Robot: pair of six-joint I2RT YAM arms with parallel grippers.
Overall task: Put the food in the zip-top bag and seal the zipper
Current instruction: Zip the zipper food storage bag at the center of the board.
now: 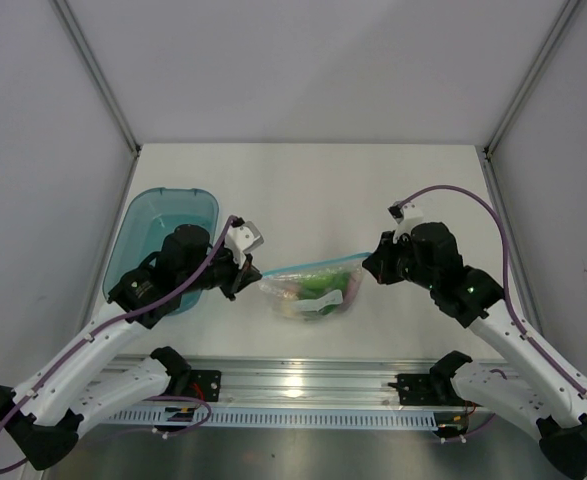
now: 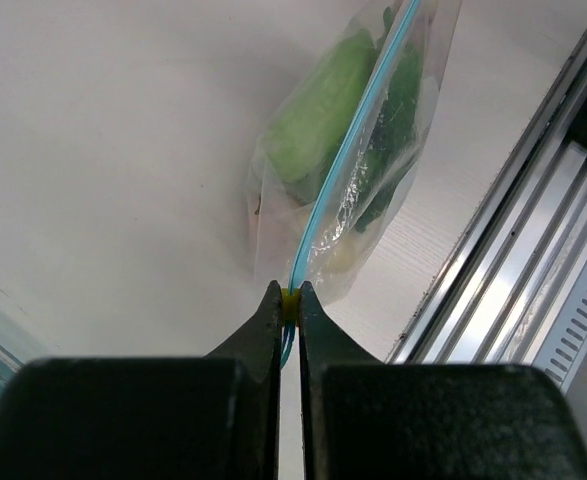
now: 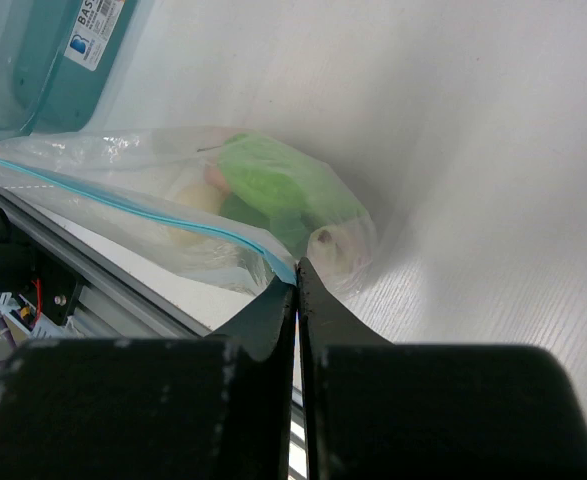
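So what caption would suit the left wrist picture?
Left pincer pinches the zipper end of the zip-top bag holding green food.

clear, glossy, crinkly plastic zip-top bag

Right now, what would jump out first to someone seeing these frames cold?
A clear zip-top bag stuffed with mostly green food hangs in the middle of the top view, held between both grippers. The left gripper and right gripper are each pinched shut on one end of its teal zipper. A translucent blue tray sits at far left.
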